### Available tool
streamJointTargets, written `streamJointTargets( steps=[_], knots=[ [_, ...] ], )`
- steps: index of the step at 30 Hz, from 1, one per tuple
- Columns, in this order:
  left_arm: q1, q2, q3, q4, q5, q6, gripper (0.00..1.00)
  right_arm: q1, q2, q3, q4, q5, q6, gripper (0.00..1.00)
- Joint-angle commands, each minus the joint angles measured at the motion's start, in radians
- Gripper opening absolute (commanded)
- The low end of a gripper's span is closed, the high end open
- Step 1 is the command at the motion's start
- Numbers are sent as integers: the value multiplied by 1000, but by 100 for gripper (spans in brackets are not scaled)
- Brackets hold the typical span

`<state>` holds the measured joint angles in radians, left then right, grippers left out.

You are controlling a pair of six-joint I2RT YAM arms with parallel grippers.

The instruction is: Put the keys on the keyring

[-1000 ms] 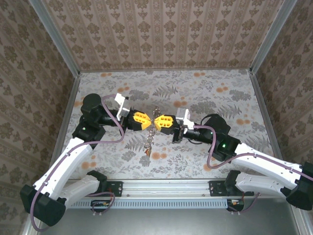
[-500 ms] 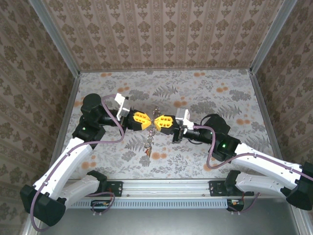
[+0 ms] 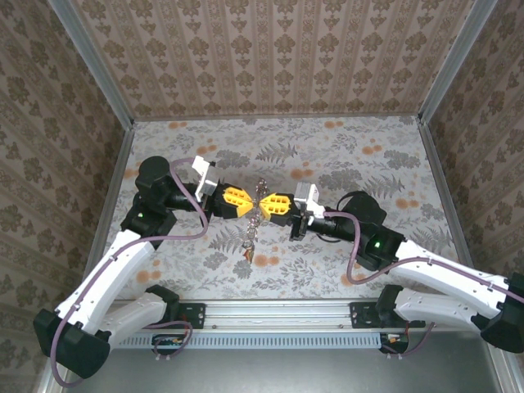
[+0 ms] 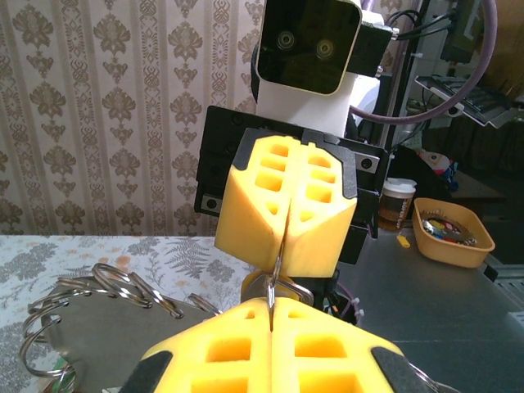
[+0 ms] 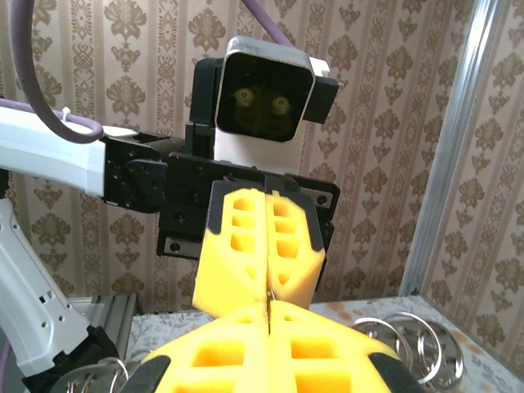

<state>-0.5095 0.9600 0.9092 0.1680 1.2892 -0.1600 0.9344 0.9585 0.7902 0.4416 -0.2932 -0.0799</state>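
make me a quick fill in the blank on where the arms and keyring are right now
1. The left end effector and the right end effector meet tip to tip, and both are ____.
2. Their blocky fingers are coloured ____.
3. The thin grey metal keyring is pinched ____ the tips of the two end effectors.
Missing words: shut; yellow; between.
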Motion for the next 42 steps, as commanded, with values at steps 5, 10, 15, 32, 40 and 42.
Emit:
streamJointTargets(
  steps=[5,10,15,32,40,42],
  knots=[
    [103,-44,33,-215,-185,102,0,-20,-147,8,-489,219,140,0],
    [186,-81,-49,-243,-340,63,0,-53,-86,-23,-786,321,281,0],
    [230,-104,-58,-424,-473,108,0,-93,87,-83,-823,313,385,0],
    [281,-109,-117,-464,-466,127,0,-123,701,105,-775,231,348,0],
    [327,-93,-134,-394,-388,90,0,-132,752,138,-776,216,333,13],
    [336,-89,-135,-383,-378,86,0,-137,752,142,-792,216,327,21]
  ],
)
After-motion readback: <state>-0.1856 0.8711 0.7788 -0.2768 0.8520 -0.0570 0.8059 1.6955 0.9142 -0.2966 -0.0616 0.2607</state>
